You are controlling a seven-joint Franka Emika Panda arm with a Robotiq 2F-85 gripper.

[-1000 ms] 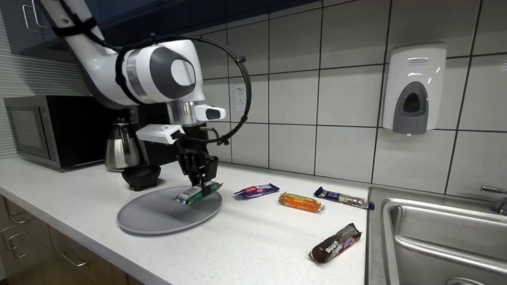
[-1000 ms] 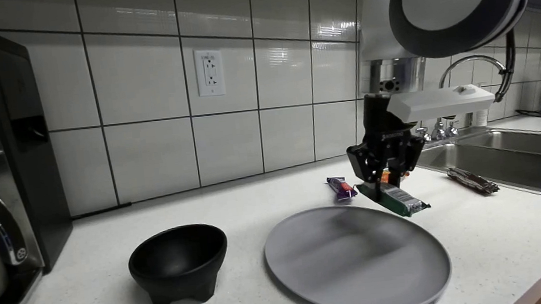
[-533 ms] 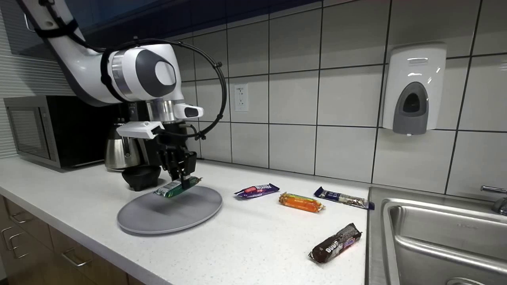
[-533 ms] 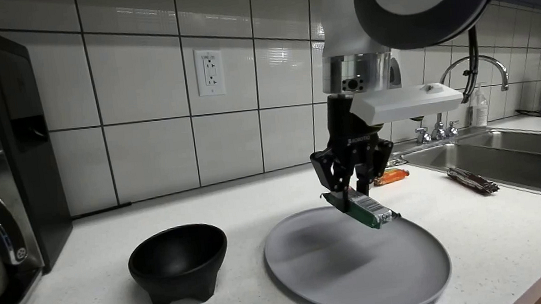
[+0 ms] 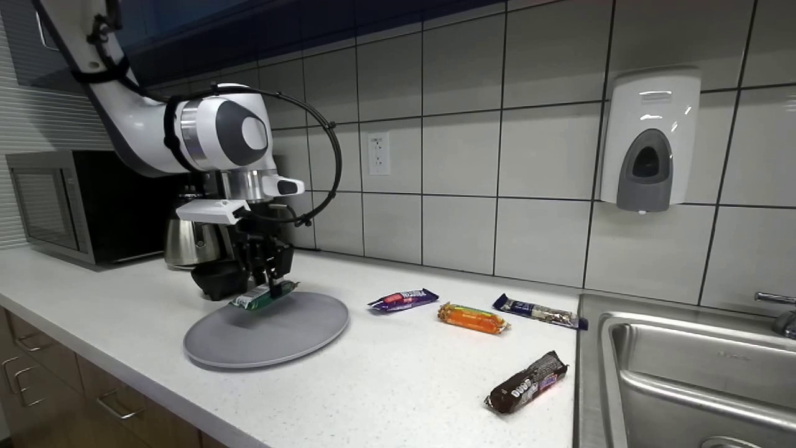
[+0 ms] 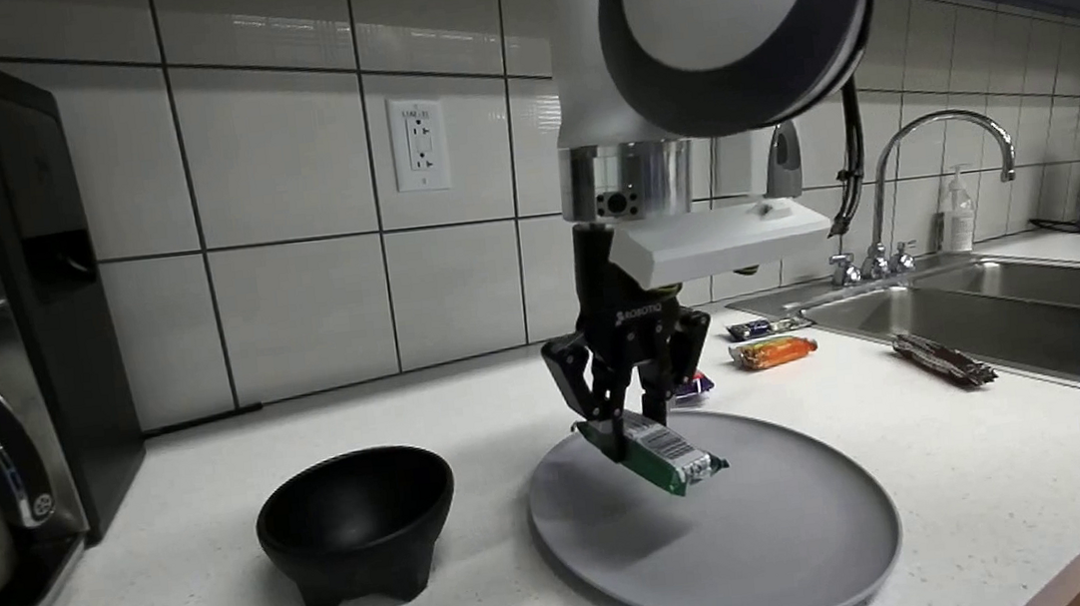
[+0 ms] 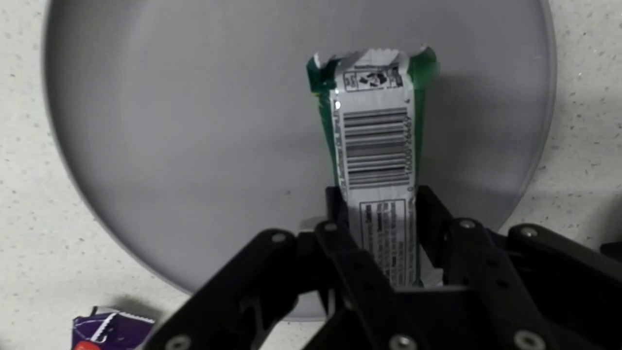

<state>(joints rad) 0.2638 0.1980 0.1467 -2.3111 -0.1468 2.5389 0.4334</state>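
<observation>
Hanging above the round grey plate, an oblong green-and-white wrapped bar is clamped and part-hidden by the black gripper.

We read "ROBOTIQ" in pale letters on the black gripper in an exterior view. In the wrist view, the green-and-white wrapper carries a barcode numbered 16000 26469; we find the boxed print below too fine to read.

A green-wrapped snack bar, pale barcode side facing up, is pinched by its long sides in the black hand, aloft above a round gray plate near the front edge of the surface.
</observation>
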